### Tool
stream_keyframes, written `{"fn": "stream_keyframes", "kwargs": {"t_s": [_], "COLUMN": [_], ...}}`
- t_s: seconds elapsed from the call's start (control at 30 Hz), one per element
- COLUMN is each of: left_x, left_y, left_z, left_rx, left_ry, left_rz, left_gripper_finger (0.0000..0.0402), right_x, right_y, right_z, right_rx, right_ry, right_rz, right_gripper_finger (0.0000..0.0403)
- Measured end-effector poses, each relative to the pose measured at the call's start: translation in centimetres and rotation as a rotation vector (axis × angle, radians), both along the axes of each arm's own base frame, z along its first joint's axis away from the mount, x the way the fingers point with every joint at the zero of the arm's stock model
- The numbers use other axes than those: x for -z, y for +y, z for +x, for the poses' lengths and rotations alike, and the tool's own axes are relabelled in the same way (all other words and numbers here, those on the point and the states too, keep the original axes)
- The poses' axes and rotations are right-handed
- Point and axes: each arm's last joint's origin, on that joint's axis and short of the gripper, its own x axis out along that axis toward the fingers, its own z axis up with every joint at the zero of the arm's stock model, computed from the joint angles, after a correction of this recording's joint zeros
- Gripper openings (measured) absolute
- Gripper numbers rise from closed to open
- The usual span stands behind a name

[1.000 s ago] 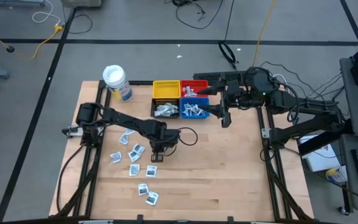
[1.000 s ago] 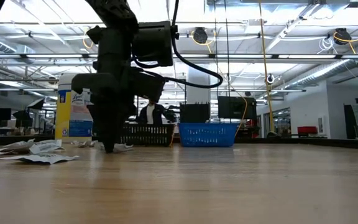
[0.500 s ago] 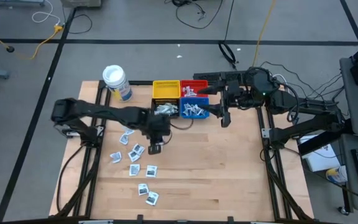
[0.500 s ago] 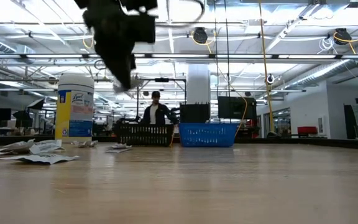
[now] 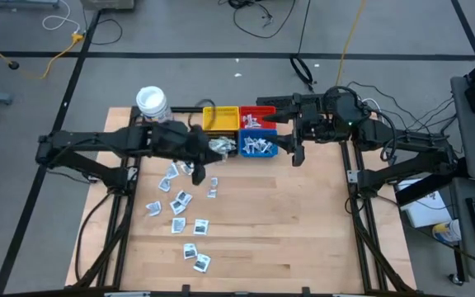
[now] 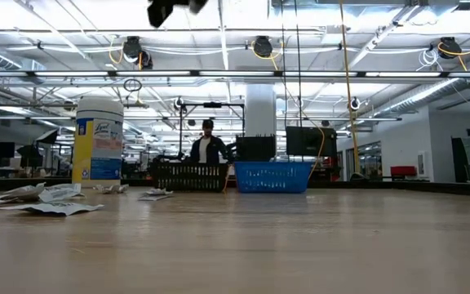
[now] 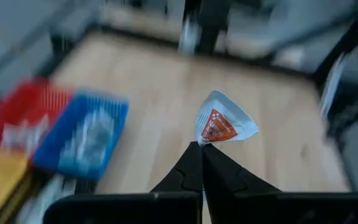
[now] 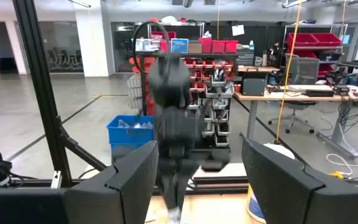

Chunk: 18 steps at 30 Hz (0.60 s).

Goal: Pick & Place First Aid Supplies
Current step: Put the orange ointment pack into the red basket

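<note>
My left gripper [image 5: 204, 176] hangs high over the middle of the table, shut on a small white packet with a red mark [image 7: 224, 123]; the same packet [image 5: 213, 187] shows in the high view. In the low view only the left gripper's tip [image 6: 170, 8] shows, at the top. Several more first aid packets [image 5: 180, 200] lie flat on the wood at the near left. My right gripper [image 5: 295, 153] hangs open above the table just right of the blue bin [image 5: 258, 146], nothing between its fingers [image 8: 132, 180]. My left gripper pinches the packet by one corner [image 7: 201, 145] between its two fingertips. The fingers slant down toward the table's right side. The packet sticks out beyond the tips, lifted clear of the table.
Four small bins stand at the far middle: yellow [image 5: 220, 120], red [image 5: 258, 115], the blue one, and a dark one [image 5: 219, 147]; the last three hold packets. A white-lidded jar [image 5: 153, 106] stands at the far left. The table's right half is bare wood.
My left gripper has risen from the table, nearly out of the low view, and drifted toward the far edge. It has tipped from pointing straight down to slanting toward the right. The packet has come up with it, clear of the table.
</note>
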Motion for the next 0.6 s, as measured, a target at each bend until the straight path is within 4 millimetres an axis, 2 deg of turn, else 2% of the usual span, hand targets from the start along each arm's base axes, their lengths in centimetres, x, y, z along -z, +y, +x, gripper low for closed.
{"fn": "stream_keyframes", "kwargs": {"t_s": [0.3, 0.6], "left_x": [-5.1, -5.8], "left_y": [-0.1, 0.0], "left_z": [-0.4, -0.2], "left_rx": [0.013, -0.028], "left_ry": [-0.462, -0.543], "left_rz": [-0.017, -0.044], "left_gripper_finger": [0.0001, 0.0000], "right_x": [0.3, -0.2], "right_y": [0.2, 0.1], "right_z": [1.2, 3.2], "right_rx": [-0.045, -0.078], "right_ry": [0.019, 0.030], "right_rz": [0.044, 0.066], "right_gripper_finger": [0.0228, 0.0228]}}
